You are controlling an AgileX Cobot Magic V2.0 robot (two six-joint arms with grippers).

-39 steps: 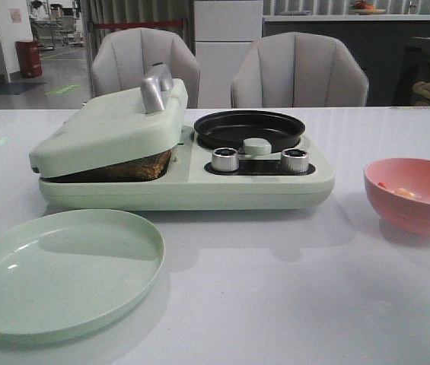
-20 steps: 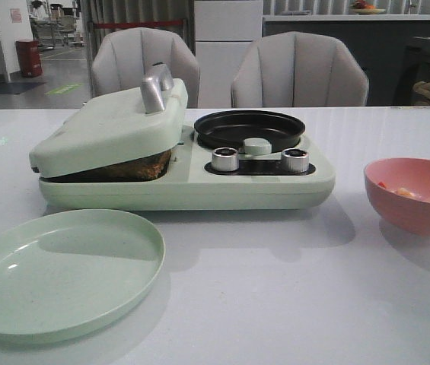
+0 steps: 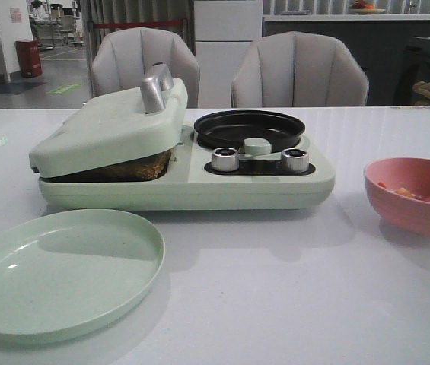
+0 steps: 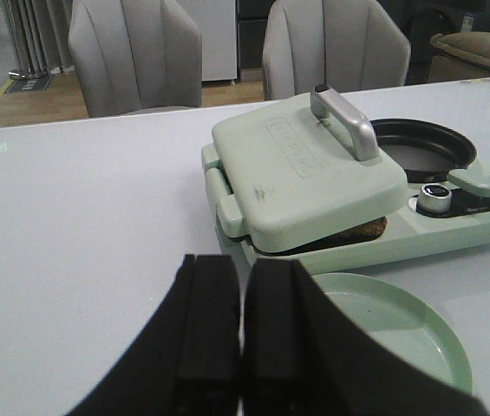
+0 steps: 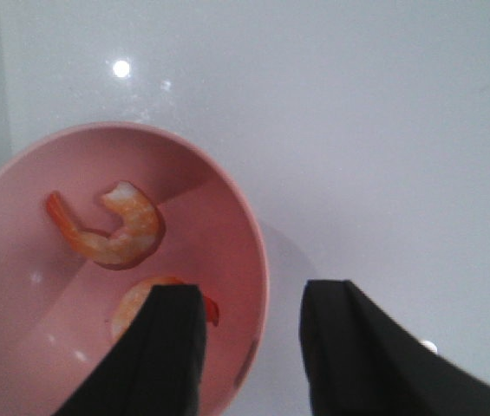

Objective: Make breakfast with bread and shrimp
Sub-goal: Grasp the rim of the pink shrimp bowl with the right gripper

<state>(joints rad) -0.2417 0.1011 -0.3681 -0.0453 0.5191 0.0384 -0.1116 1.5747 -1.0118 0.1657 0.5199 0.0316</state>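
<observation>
The bread [image 3: 135, 166] lies in the pale green breakfast maker [image 3: 108, 125], under its half-closed lid; only a brown edge shows, as it does in the left wrist view [image 4: 357, 232]. The shrimp [image 5: 114, 230] lie in the pink bowl [image 5: 253, 225]; one is curled in full view and a second [image 5: 132, 308] is partly hidden by a finger. In the front view they are small orange bits [image 3: 403, 192]. My right gripper [image 5: 249, 295] is open above the bowl's rim, one finger over the inside and one over the table. My left gripper [image 4: 240, 269] is shut and empty, short of the green plate [image 4: 392, 321].
The maker has a black round pan [image 3: 249, 128] and two silver knobs [image 3: 224, 159] on its right half. The green plate [image 3: 62, 270] sits at the front left and the pink bowl [image 3: 412, 205] at the right. Two grey chairs stand behind the table. Neither arm shows in the front view.
</observation>
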